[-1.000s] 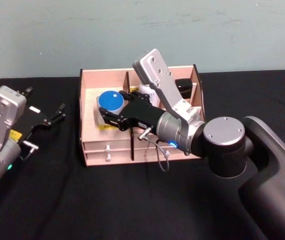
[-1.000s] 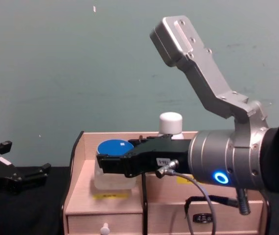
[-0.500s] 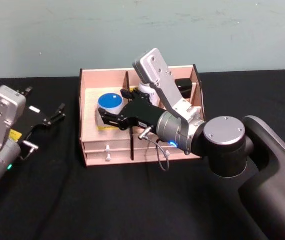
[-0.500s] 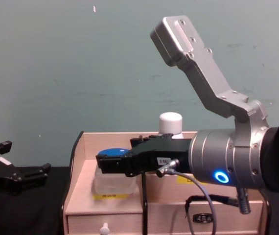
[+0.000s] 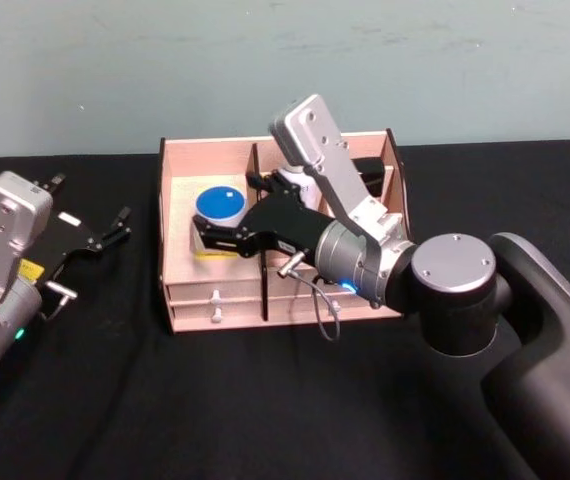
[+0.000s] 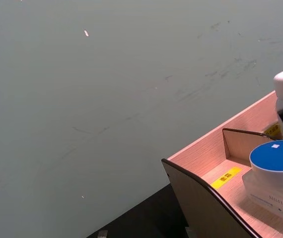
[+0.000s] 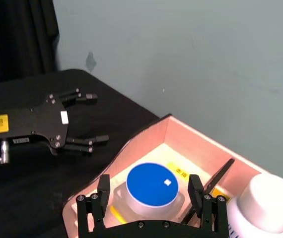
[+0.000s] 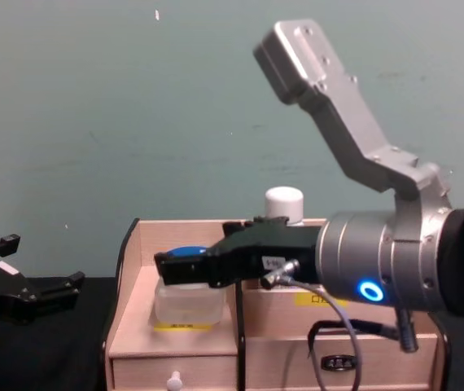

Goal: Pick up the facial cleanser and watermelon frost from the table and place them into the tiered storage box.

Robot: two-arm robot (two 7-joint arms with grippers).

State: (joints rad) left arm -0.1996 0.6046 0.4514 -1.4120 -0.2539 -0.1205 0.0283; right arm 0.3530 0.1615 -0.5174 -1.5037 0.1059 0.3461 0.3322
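The watermelon frost (image 5: 220, 207), a squat clear jar with a blue lid (image 7: 151, 185), stands in the left compartment of the tiered storage box (image 5: 205, 146). My right gripper (image 5: 205, 236) reaches over the box front, open, with one finger (image 7: 103, 190) on each side of the jar (image 8: 185, 301). The facial cleanser's white cap (image 8: 284, 201) rises in the middle compartment behind the right arm. My left gripper (image 5: 122, 226) rests open above the black table, left of the box.
A dark-capped bottle (image 5: 369, 170) stands in the box's right compartment. Small drawers (image 5: 215, 294) run along the box front. The black tablecloth (image 5: 165, 400) stretches in front, and a pale green wall (image 8: 134, 98) stands behind.
The jar has come down from a raised position onto the floor of the left compartment, with the right gripper opening to release it. The left arm has not moved.
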